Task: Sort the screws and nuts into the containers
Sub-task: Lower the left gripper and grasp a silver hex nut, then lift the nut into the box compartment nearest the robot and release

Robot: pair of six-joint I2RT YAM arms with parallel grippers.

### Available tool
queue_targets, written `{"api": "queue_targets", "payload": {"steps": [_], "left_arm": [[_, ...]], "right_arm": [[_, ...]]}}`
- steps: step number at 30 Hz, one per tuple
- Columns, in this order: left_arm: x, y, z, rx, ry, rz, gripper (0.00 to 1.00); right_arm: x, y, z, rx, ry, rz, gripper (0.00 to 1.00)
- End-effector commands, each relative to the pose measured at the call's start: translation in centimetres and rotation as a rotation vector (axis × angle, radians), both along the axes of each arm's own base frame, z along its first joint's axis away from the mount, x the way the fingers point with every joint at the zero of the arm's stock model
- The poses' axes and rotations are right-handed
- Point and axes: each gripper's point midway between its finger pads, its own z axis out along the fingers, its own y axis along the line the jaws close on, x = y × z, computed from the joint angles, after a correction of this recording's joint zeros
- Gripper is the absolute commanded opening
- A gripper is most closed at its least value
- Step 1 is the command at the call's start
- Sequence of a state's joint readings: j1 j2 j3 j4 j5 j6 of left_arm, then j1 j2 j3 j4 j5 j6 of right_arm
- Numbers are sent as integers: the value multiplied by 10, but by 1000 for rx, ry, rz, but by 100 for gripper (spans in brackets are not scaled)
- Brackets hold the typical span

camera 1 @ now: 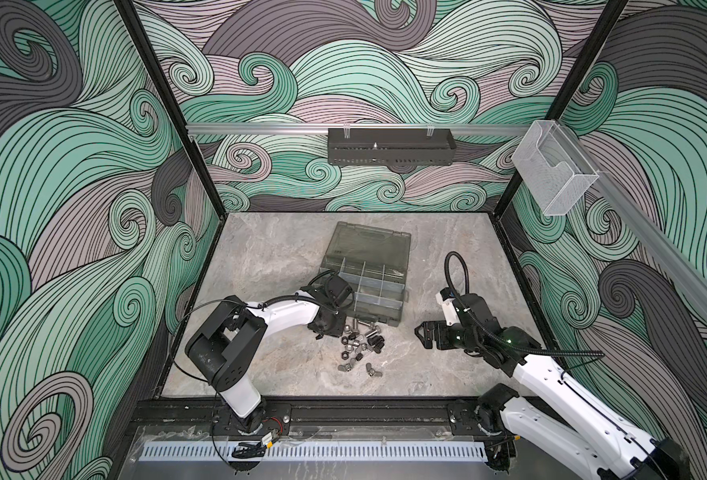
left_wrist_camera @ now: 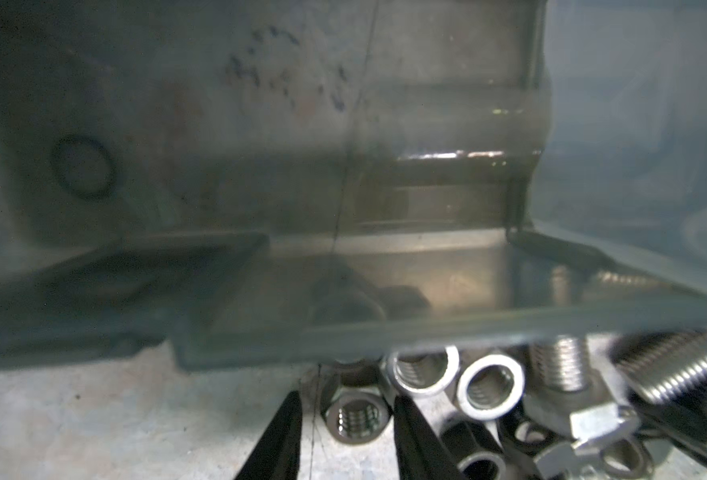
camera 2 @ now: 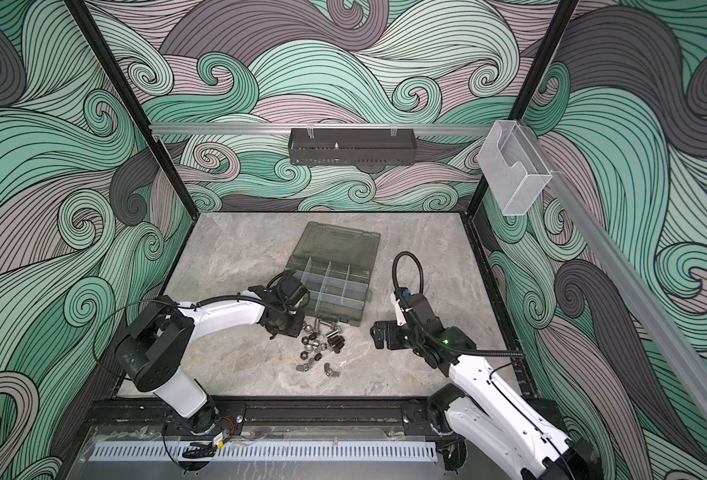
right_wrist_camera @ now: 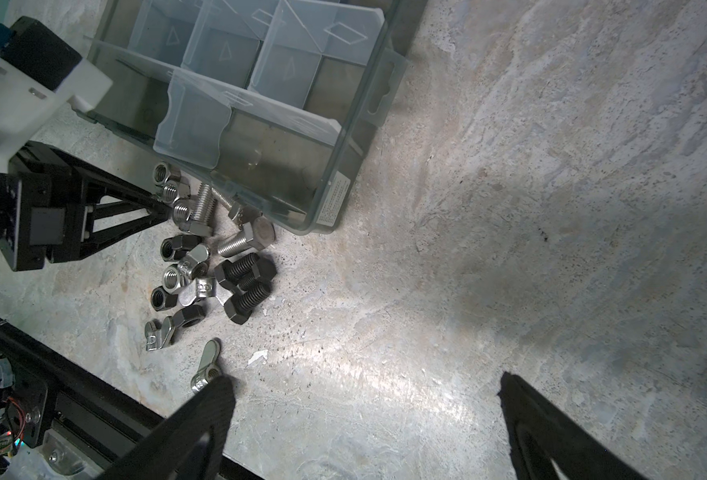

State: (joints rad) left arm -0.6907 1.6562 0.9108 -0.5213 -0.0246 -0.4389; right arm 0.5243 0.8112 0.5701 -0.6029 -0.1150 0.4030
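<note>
Left gripper, jaws part-open and holding nothing, straddles a silver hex nut squarely between its fingertips, bore axis running lengthwise with them.

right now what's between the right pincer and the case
nothing, just bare table, seen in both top views; the open right pincer sits beside the case

The left arm and right arm pair glossy white shells with black joint blocks; dark screw heads dot the right shell. Black ribbed cables run along both. A green light glows on the right arm. The left hand and right hand have black tapering fingers
</note>
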Motion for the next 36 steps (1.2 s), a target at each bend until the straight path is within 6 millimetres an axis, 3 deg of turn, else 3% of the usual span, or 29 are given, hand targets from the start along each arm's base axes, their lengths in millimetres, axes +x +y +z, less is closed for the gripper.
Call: {"api": "queue_targets", "payload": {"steps": [1,7,12,15,20,29,32,36], "left_arm": [[1,4,-3,53,2,-23,36],[0,3,-6,54,3,-28,24],[-5,4,-6,54,6,-25,22],[-8,4,1,39,2,-17,22],[-8,2,28,-12,-42,-3,22],[27,-10,92,-32,-193,-32,22],[44,-16,95,-19,-208,-51,23],[64,-22,84,-2,-182,-39,23]], "right_arm": [[-5,-3,-5,-5,14,-11,99],[-7,-4,-5,-4,12,-16,99],[-7,-5,-5,-5,11,-19,99],[-7,-6,-4,-4,9,-22,99],[-8,-7,-4,-5,6,-25,99],[-8,-8,-4,-7,3,-28,99],[-8,-8,-4,-8,2,-28,99],[-7,-9,-5,-12,3,-37,99]]}}
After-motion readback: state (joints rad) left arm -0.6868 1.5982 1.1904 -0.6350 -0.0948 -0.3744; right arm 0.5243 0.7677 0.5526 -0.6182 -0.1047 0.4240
